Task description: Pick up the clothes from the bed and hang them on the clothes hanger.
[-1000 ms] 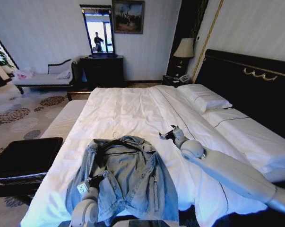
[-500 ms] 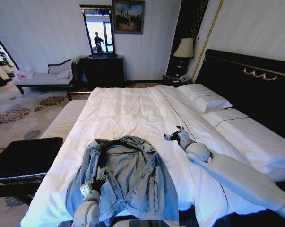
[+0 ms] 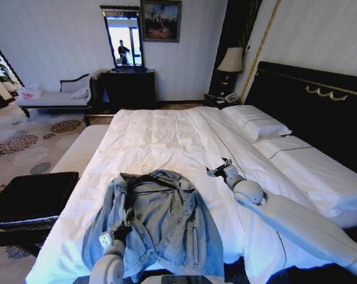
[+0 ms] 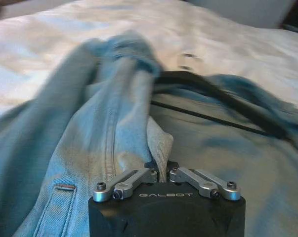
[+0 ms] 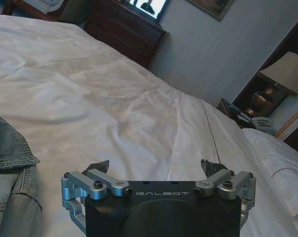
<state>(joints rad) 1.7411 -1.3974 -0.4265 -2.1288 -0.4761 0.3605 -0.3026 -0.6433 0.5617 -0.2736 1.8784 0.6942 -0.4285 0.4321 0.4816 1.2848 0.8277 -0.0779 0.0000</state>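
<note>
Clothes (image 3: 160,219) — light-blue denim, rumpled

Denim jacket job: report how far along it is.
Done: the hanger already sits inside the jacket collar. In hand: the left gripper is shut on a fold of the jacket front. Left: the jacket still lies flat on the bed; the right gripper hovers open beside it.

One denim jacket (image 3: 151,222), one black hanger (image 3: 150,179), two pillows (image 3: 256,122) — and two end effectors, left (image 3: 120,228) and right (image 3: 216,168).
</note>
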